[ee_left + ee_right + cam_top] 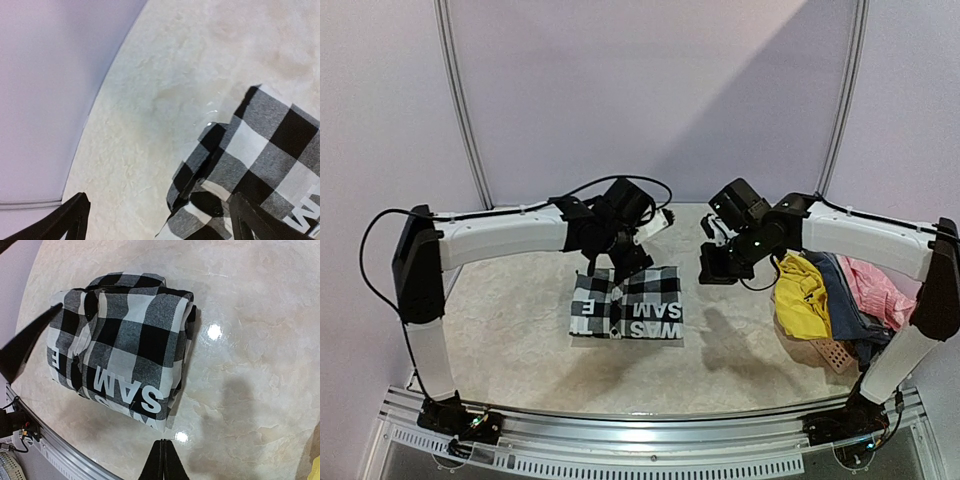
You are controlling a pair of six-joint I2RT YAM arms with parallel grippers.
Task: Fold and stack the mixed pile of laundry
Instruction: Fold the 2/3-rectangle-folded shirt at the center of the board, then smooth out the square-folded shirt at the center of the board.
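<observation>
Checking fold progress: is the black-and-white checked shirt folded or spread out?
Folded: the checked shirt lies as a compact rectangle with doubled layers visible along its edges.

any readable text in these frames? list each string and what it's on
"SAM": large white print on the folded black-and-white checked shirt, clear in the right wrist view, upside down in the top view.
"F" or "E": lone white letter near the shirt's edge, cut by a fold; cannot tell which.
Further white letters below "SAM": "WAS", readable in the top view.
</observation>
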